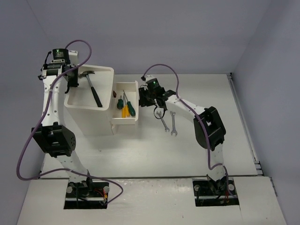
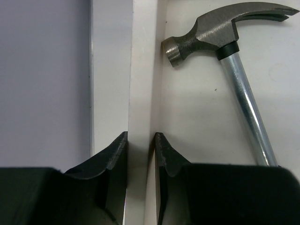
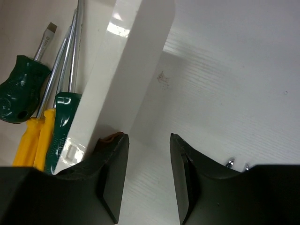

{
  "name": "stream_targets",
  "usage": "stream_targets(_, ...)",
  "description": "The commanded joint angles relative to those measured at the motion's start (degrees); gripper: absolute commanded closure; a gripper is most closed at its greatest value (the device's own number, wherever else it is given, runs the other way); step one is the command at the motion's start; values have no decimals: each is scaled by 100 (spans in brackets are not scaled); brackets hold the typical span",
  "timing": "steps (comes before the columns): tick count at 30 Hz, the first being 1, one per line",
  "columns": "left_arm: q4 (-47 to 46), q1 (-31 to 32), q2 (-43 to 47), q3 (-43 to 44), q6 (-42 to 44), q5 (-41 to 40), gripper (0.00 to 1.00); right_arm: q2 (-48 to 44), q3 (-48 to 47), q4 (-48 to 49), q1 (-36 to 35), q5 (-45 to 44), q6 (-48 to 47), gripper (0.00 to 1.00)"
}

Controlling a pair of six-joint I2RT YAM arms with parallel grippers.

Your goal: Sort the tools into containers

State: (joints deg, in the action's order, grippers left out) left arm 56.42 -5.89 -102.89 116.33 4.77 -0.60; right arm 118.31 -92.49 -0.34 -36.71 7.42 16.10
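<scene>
The left hand [image 2: 141, 140] is narrowly closed on the left rim of the top tray [image 2: 140, 70] of the tall white plastic cabinet [image 1: 89, 119]. The black-handled steel-headed hammer [image 2: 211, 35] lies in that tray. The right hand [image 3: 149, 140] gapes moderately over the pale desk [image 3: 225, 84], one finger just beside the pulled-out white drawer [image 3: 126, 70]. This drawer holds the green-handled screwdrivers [image 3: 21, 91] and yellow-handled screwdrivers [image 3: 30, 145]. Only the top view shows the two small silver wrenches [image 1: 173, 124] whole, on the desk right of the drawer.

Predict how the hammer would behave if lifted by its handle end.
The hammer is likely head-heavy: its thick steel head dwarfs the thin shaft, so it would probably tip head-down. The shiny shaft may slip in a grip. It looks rigid; the claw should stop it rolling in the tray.
</scene>
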Motion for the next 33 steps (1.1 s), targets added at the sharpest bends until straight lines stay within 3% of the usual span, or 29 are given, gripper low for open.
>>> stream_targets(1,-307,53,-62,-66,76,-98,100,-7,-721,579,-457,433,-9,62)
stream_targets(20,-492,53,-47,-375,-134,430,100,1238,-2790,614,-1031,1524,481,61)
stream_targets(28,-501,15,-76,-377,-66,377,100,738,-2161,643,-622,1509,492,60)
stream_targets(33,-525,-9,-83,-376,-89,370,100,443,-1540,667,-59,2393,334,59)
